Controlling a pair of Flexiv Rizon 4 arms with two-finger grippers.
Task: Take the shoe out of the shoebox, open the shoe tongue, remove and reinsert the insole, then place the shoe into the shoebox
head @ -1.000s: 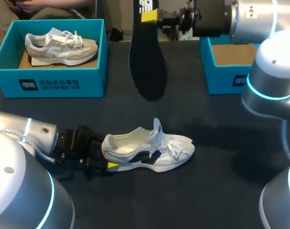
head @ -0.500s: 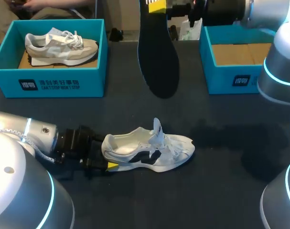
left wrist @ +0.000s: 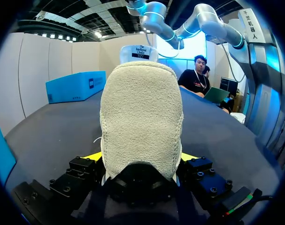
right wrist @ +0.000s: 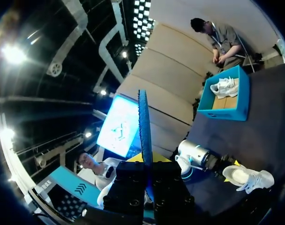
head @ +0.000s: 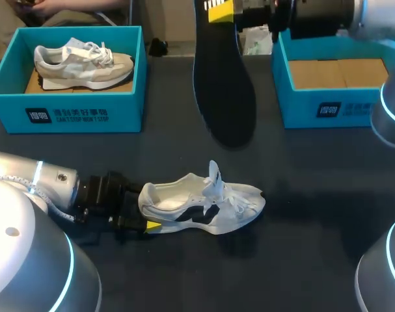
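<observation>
Shoe (head: 204, 205), white with a dark side marking: it stands on its sole on the bench (head: 184, 279), outside both boxes, tongue lifted and mouth open, which suits the insole step you are in. Left gripper (head: 135, 221): at the shoe's heel, closed to the heel's width. The left wrist view shows a yellow tip on each side of the heel counter, so you have the shoe pinched and braced, most likely so it will not slide or tip while the other arm works at the mouth. Insole (head: 223, 84), dark: out of the shoe, hanging in the air above and beyond it, well apart from it, long axis roughly vertical with the toe end down. That attitude looks right for feeding it back toe-first, though it has yet to be brought over the shoe's mouth. Right gripper (head: 230, 12): clamped narrowly on the insole's upper end, fingers nearly together with only the thin insole between them. The right wrist view shows the insole edge-on, rising from between the tips. Shoebox (head: 317, 110), blue with a bare cardboard floor: beyond the shoe on its toe side, well apart, and by my reading the one waiting to take the shoe. Second shoebox (head: 67, 114): beyond the shoe on its heel side, well apart, holding a grey shoe (head: 83, 62) that neither gripper touches.
</observation>
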